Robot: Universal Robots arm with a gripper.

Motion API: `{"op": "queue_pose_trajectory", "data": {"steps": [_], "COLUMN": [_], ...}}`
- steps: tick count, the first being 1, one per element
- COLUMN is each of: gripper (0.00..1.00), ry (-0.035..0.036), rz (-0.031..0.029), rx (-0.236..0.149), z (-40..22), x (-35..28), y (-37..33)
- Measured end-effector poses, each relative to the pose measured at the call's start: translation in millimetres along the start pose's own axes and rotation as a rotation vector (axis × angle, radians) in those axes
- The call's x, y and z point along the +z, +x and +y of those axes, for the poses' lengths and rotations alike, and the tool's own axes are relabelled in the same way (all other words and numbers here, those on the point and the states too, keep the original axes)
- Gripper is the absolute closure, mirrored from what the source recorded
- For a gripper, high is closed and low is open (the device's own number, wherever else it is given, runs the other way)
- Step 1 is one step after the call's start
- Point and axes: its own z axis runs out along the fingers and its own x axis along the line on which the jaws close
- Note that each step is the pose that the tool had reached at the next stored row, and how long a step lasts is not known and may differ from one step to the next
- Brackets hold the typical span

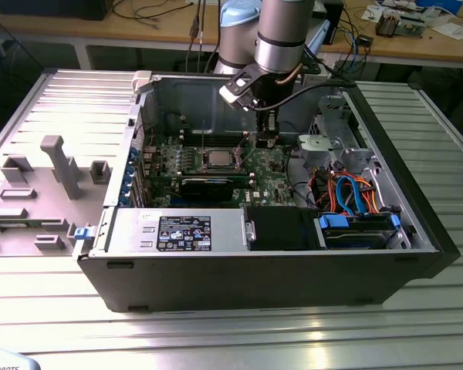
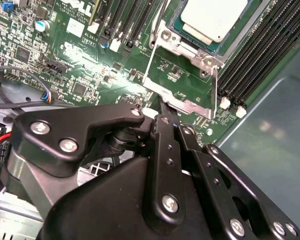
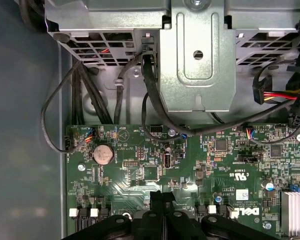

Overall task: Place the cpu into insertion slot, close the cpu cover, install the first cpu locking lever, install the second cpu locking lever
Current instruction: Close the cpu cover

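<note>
Sitting in the slot (image 2: 206,61), the cpu (image 2: 213,17) lies flat with its silver top up and a green rim showing round it in the second wrist view. The cover (image 2: 190,103) is open, off the slot, on the slot's side nearest the gripper (image 2: 162,107). Green board (image 2: 85,50) shows through its square window. Whether the cover stands upright or leans, I cannot tell. The gripper's fingers are pressed together, with the tips right at the cover's edge farthest from the slot. Whether they pinch that edge cannot be made out. A thin wire lever (image 2: 150,50) runs along one side of the slot and on past the cover. Long black memory slots (image 2: 260,50) lie just beside the slot on two opposite sides.

In the exterior view the arm (image 1: 282,31) comes down into the open case (image 1: 255,270), and the gripper hangs just to the exterior view's right of the slot. A black card (image 1: 208,185) lies near the slot, between it and the labelled power box (image 1: 177,231). Blue and orange cables (image 1: 355,193) sit well to the exterior view's right of the slot. The case rests on a ribbed metal table (image 1: 216,339).
</note>
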Motion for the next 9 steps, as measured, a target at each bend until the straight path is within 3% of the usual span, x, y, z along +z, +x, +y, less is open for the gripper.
{"op": "queue_pose_trajectory", "data": {"steps": [9], "gripper": [0.89], "ry": [0.0000], "rz": [0.0009], "rx": [0.000], "z": [-1.2], "x": [0.0], "y": [0.0]}}
